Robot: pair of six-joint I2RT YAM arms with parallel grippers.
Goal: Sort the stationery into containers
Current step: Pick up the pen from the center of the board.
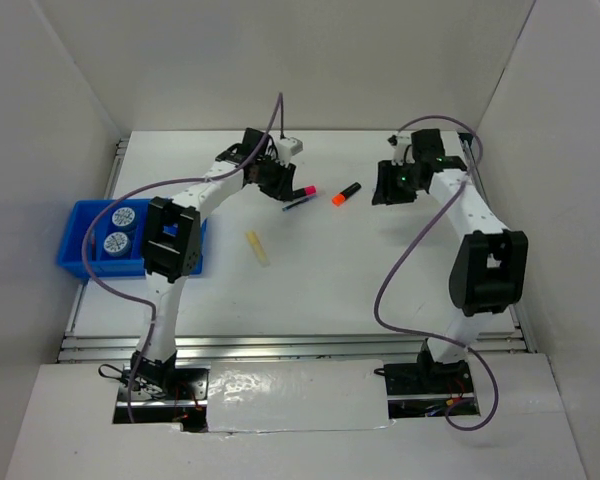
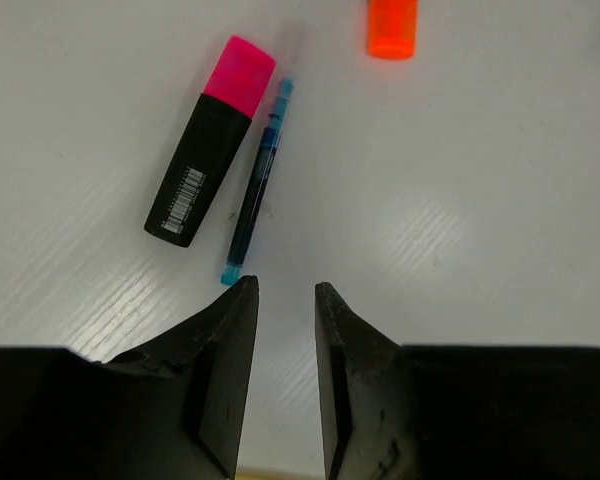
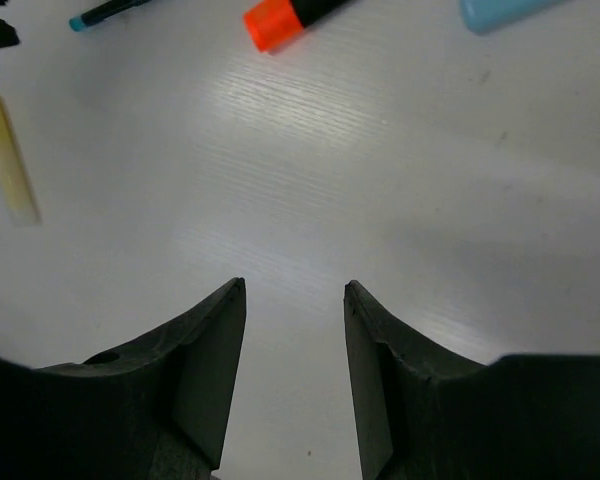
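- The left claw (image 2: 285,290) hangs spread a little over bare table, pinching nothing, with a blue pen's (image 2: 257,185) tip just beyond its left finger.
- The right claw (image 3: 295,285) is spread wider and also empty.
- A pink marker (image 2: 212,150) beside the pen has a white barcode label; its digits are too small to read.
- Both arms reach far, elbows bent, claws pointing down.
- An orange marker (image 3: 280,20) lies between the claws, and a pale yellow marker (image 3: 8,160) lies nearer.
- The blue tray (image 1: 75,240) at the left edge holds two rolls (image 1: 122,217).

Pink marker (image 2: 211,140) and thin blue pen (image 2: 258,182) lie side by side — two rolls (image 1: 123,216) sit in the blue tray (image 1: 75,240).
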